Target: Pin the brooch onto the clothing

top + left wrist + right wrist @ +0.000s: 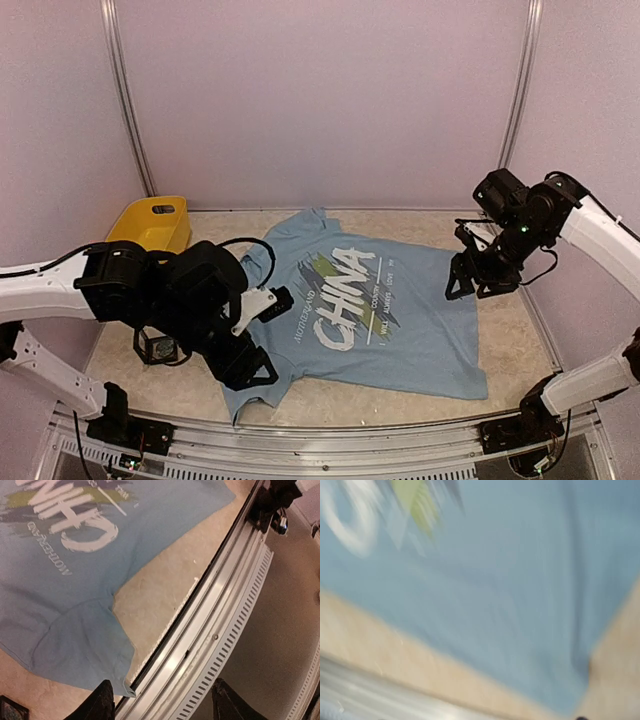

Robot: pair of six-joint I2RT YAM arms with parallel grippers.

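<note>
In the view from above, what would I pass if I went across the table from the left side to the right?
Yellow bin → left gripper → light blue T-shirt → right gripper. The small dark item under the left arm is left out, because it overlaps the bin's span.

The T-shirt (420, 340) lies spread on the table (510, 330) near a yellow bin (150, 225).

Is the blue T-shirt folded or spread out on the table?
Spread out. The T-shirt lies flat, its whole CHINA print showing and both sleeves out to the sides.
</note>
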